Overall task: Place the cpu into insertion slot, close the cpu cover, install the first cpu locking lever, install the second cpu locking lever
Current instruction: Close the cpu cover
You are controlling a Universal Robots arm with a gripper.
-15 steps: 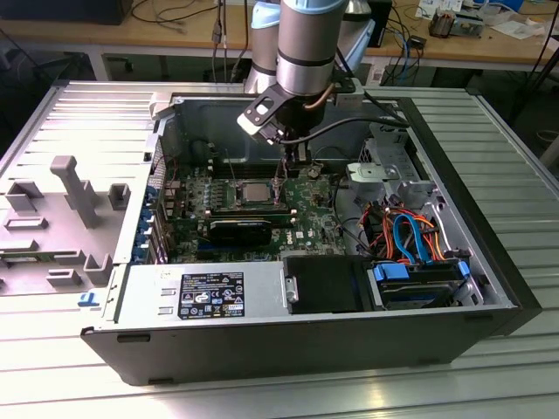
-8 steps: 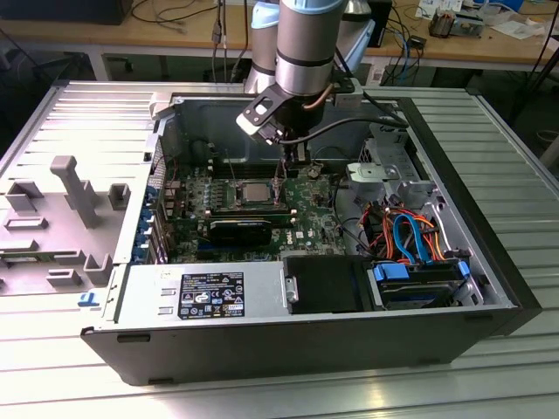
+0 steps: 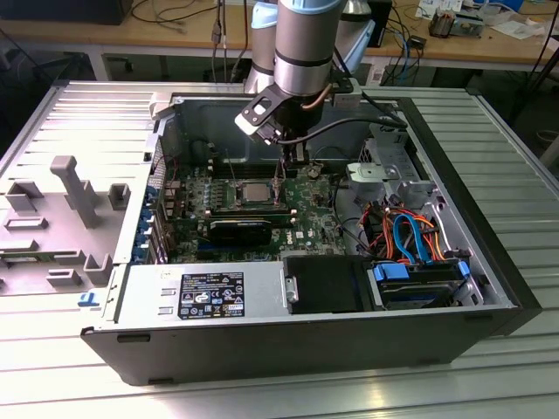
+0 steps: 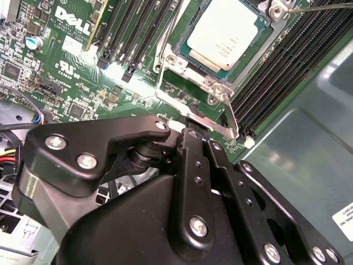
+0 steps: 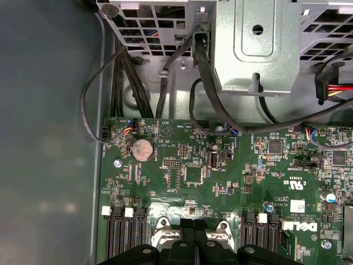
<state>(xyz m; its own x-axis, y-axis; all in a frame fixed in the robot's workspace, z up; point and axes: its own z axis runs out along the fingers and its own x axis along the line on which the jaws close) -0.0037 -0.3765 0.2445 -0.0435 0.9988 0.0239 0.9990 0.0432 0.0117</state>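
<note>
Inside an open computer case (image 3: 306,345), the cpu (image 4: 226,33) sits in the insertion slot (image 4: 256,12), cpu cover (image 4: 212,83) still up. The gripper (image 4: 194,118), fingers together, meets the raised cpu cover.

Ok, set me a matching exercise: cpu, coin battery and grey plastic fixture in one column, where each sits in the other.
Things:
1. cpu
2. coin battery
3. grey plastic fixture

Places:
A. outside the computer case, on the exterior view's left
B. in the insertion slot
C. flat on the green motherboard, near black cables

Pairs: 1-B; 2-C; 3-A
</note>
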